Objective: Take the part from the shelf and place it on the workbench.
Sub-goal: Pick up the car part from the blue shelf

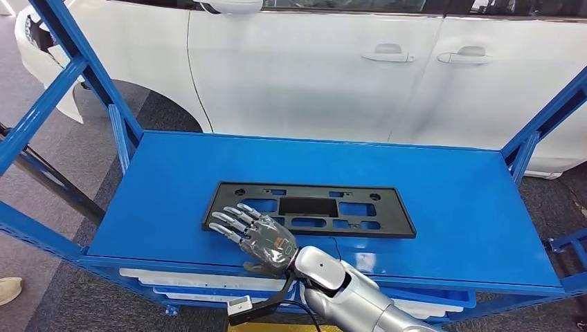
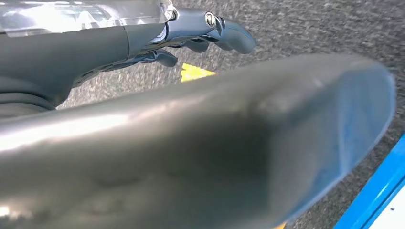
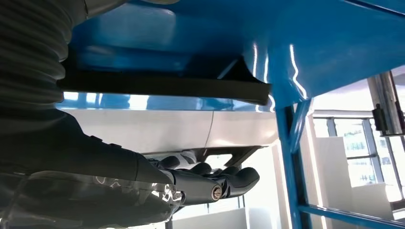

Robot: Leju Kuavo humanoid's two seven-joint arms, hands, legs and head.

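The right robot hand (image 1: 255,238) lies with fingers spread, holding nothing, over the near left corner of the part (image 1: 309,208), a flat black frame lying on the blue shelf (image 1: 450,207). The left robot hand (image 2: 200,38) hangs over the floor, fingers loosely curled around nothing. To lift well, hook fingers through a cutout or under the near edge, since the frame lies flush.
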